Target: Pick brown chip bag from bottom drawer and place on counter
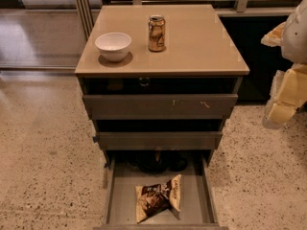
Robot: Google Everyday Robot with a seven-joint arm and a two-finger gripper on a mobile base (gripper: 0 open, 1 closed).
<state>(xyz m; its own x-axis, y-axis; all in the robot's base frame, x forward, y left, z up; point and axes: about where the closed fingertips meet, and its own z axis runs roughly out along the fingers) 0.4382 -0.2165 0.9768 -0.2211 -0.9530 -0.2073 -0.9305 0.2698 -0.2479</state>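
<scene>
Cream-yellow and white plastic is all I get of my gripper (283, 104): it hangs at the right edge of the camera view, off the cabinet's right side, about level with the upper drawers and well apart from anything I have to touch. Whether it is apart or together I cannot tell; it carries nothing that I can see.

Nearest to it is the square, glossy beige-tan counter (201, 47). Its right half lies bare, and I judge that the natural landing spot, being the side closest to my arm. Below it the top grey metal drawer (159, 107) and the middle grey drawer (159, 140) sit pulled out only a little. The wide, shallow grey bottom drawer (197, 195) stands drawn far out, so its floor is exposed from above.

On that floor, near the middle and towards the front, lies the small crinkled dark-brown foil chip bag (158, 201) with cream ends, flat and skewed, touching neither side wall. Something dark sits at the drawer's back; I cannot make it out.

On the counter's left part stand a round white bowl (113, 45) and, just beside it, an upright gold drink can (156, 33).

My judgement: the pick is not yet begun, and the descent must clear the middle drawer's front
</scene>
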